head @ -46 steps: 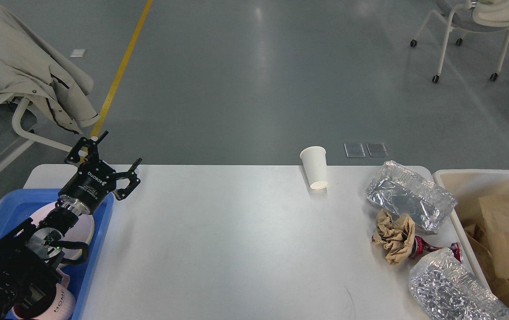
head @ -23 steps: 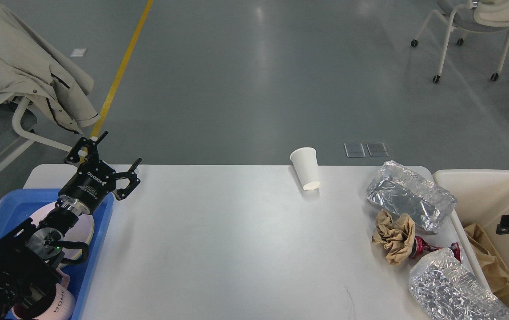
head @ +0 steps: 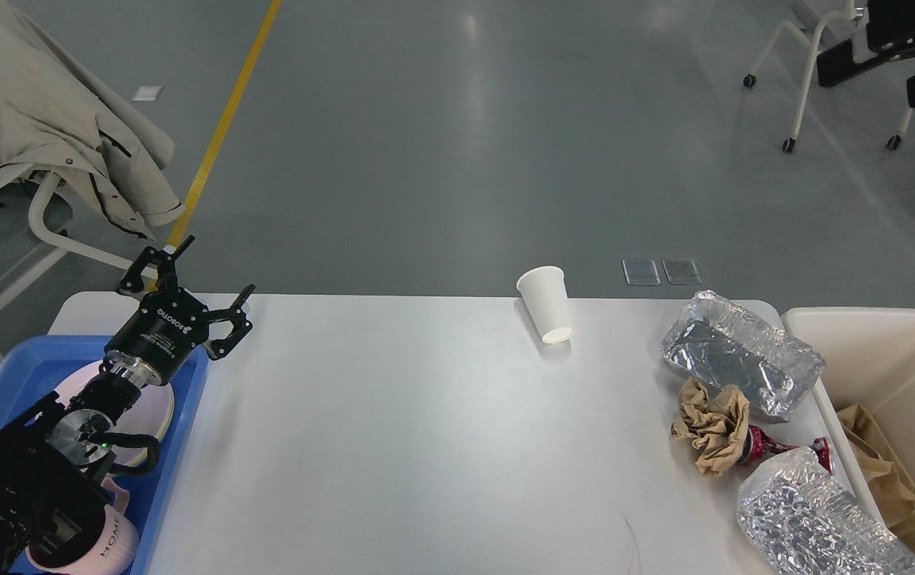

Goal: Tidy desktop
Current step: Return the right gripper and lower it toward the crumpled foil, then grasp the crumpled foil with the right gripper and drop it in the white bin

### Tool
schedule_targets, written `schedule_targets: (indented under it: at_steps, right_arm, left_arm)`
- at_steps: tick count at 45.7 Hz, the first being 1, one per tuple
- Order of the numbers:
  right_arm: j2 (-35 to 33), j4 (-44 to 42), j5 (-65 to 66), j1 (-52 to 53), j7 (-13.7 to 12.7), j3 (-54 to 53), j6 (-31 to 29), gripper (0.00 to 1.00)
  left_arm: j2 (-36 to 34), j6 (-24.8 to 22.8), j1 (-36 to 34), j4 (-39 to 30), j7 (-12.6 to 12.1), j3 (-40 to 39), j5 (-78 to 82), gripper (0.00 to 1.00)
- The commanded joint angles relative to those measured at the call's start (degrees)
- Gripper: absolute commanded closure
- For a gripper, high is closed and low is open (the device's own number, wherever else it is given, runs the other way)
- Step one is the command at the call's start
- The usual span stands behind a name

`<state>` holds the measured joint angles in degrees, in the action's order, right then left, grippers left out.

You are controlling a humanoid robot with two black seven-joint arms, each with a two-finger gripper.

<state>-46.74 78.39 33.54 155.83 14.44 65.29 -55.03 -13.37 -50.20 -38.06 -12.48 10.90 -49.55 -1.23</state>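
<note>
The white desktop (head: 425, 431) carries a white paper cup (head: 545, 305), lying on its side, at its far edge. On its right side lie a silver foil bag (head: 741, 355), a crumpled brown paper (head: 711, 425), a crushed red can (head: 777, 444) and a second foil bag (head: 817, 519). My left gripper (head: 219, 263) hovers open and empty over the far left corner, above the blue tray (head: 186, 399). Black parts of my right arm (head: 897, 40) show at the top right corner, and its fingers cannot be told apart.
A cream bin (head: 889, 351) at the table's right end holds a brown paper bag (head: 881, 471). The blue tray holds a plate (head: 160, 399) and a pink mug (head: 102, 543). A chair with a jacket (head: 34, 120) stands far left.
The brown paper bag has dropped lower into the bin. My right arm rose from the bin to the top right corner. The cup shifted a little left. The left arm stayed still.
</note>
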Motion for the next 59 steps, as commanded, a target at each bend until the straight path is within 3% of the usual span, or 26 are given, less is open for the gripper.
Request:
schedule_targets:
  at_steps: [1,4,12,17,21,27,34,45,51,56,59]
  right_arm:
    - [-0.4,-1.3,3.4,-8.3,-0.4,0.5,0.0,0.00]
    - [-0.6,-3.8,5.0,-16.9,-0.6,0.6,0.0,0.00]
    - [1.3,-17.5,3.8,-49.1,-1.3,-1.0,25.8,0.00]
    - [8.8,-29.2,-3.3,-71.2,-1.5,-3.8,38.3,0.00]
    - [15.2,-40.6,-12.1,-83.1,-2.7,-6.9,39.1,0.00]
    - [19.0,-52.0,-22.7,-93.2,-6.6,-14.1,40.4,0.00]
    - [22.4,-55.8,-24.7,-98.5,-9.9,-18.7,44.7,0.00]
    - [25.2,-56.4,-25.5,-101.3,-10.2,-19.2,50.0,0.00]
    - [27.8,-59.4,-25.6,-104.3,-10.2,-19.1,51.9,0.10]
    - [29.3,-61.6,-25.6,-105.9,-10.2,-19.2,51.9,0.24]
    - [29.3,-61.7,-25.5,-106.1,-10.2,-19.2,52.0,0.38]
  left_arm:
    - [0.0,0.0,0.0,0.0,0.0,0.0,0.0,0.00]
    - [0.0,0.0,0.0,0.0,0.0,0.0,0.0,0.00]
    - [0.0,0.0,0.0,0.0,0.0,0.0,0.0,0.00]
    - [0.0,0.0,0.0,0.0,0.1,0.1,0.0,0.00]
    - [0.0,0.0,0.0,0.0,0.1,0.1,0.0,0.00]
    - [0.0,0.0,0.0,0.0,0.0,0.1,0.0,0.00]
    - [0.0,0.0,0.0,0.0,0.0,0.0,0.0,0.00]
    - [0.0,0.0,0.0,0.0,0.1,0.1,0.0,0.00]
    - [0.0,0.0,0.0,0.0,0.1,0.1,0.0,0.00]
    - [0.0,0.0,0.0,0.0,0.0,0.0,0.0,0.00]
    - [0.0,-0.1,0.0,0.0,0.1,0.1,0.0,0.00]
